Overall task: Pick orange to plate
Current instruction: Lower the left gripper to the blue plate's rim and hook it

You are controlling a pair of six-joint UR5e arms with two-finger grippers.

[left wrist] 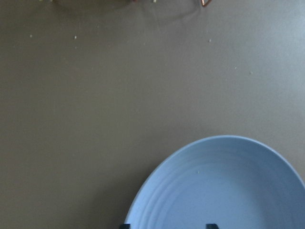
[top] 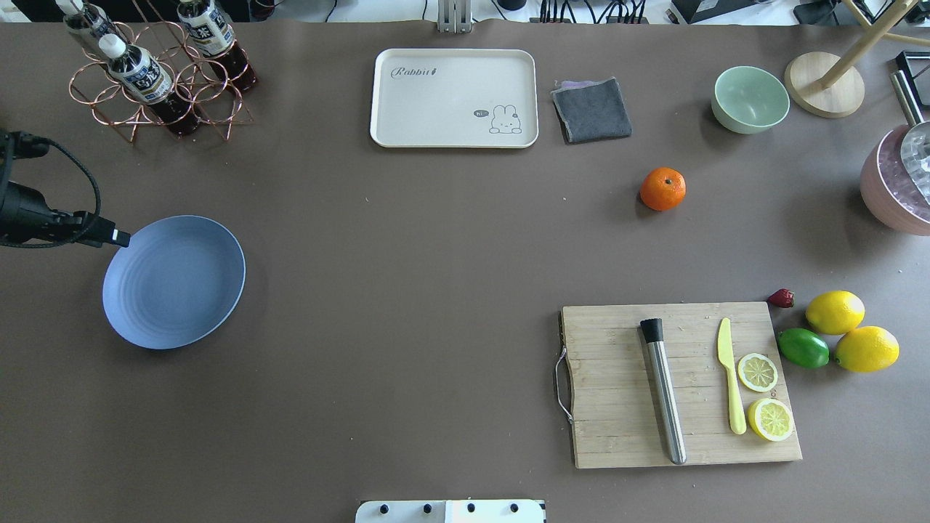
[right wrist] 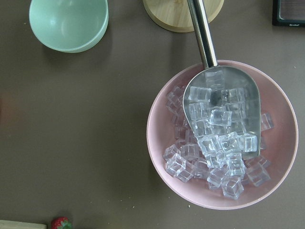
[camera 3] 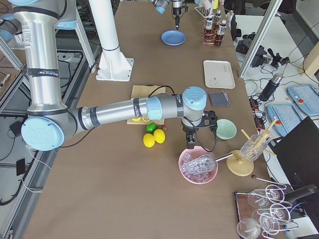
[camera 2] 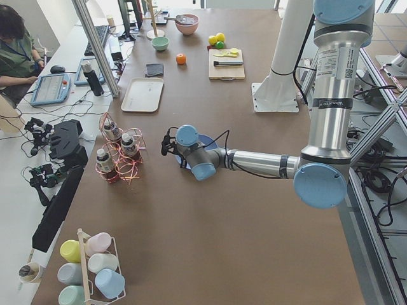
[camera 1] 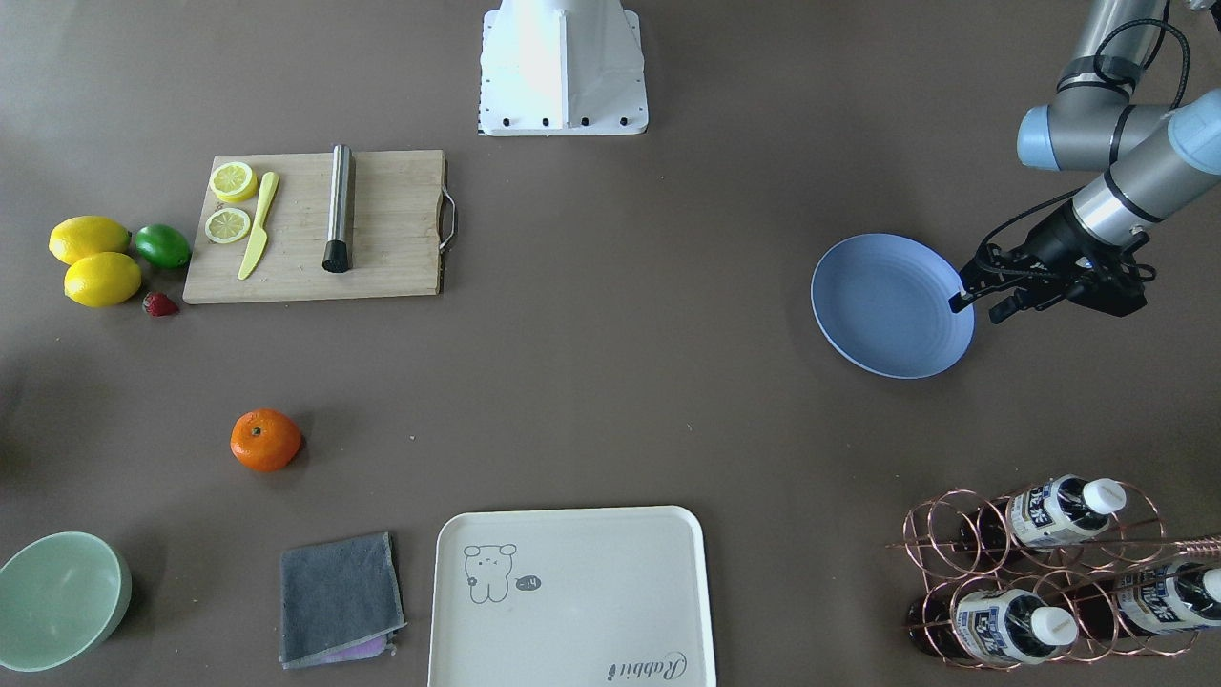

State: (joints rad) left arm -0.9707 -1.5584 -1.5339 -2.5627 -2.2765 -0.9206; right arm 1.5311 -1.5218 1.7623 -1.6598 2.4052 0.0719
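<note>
Orange [camera 1: 265, 440] rests on the bench [camera 1: 620, 382] near the tray [camera 1: 572, 592]. The plate [camera 1: 887, 305] lies far on the tray's other side, with the left claw [camera 1: 975, 310] spread apart at its rim. Right claw [camera 3: 190, 144], whose state I cannot tell, hangs above a pink bowl [right wrist: 155, 119] of ice cubes [right wrist: 178, 164].

One orange [camera 1: 266, 440], one plate [camera 1: 887, 305], one lime [camera 1: 162, 245].

Robotics lab, kitchen only staged.
- Two industrial arms, left arm [camera 2: 331, 95] and right arm [camera 3: 114, 112], mounted separately at edge of brown-covered worktop [top: 407, 254].
- Aluminium frame posts [camera 2: 95, 44] around; loose cables [camera 2: 380, 181] alongside.
- Person [camera 2: 16, 51] seated at side desk with teach pendant [camera 2: 51, 89].
- Props spread well apart: orange [camera 1: 265, 440], plate [camera 1: 887, 310], cutting board [camera 1: 396, 229], pink bowl of ice cubes [right wrist: 155, 129].
</note>
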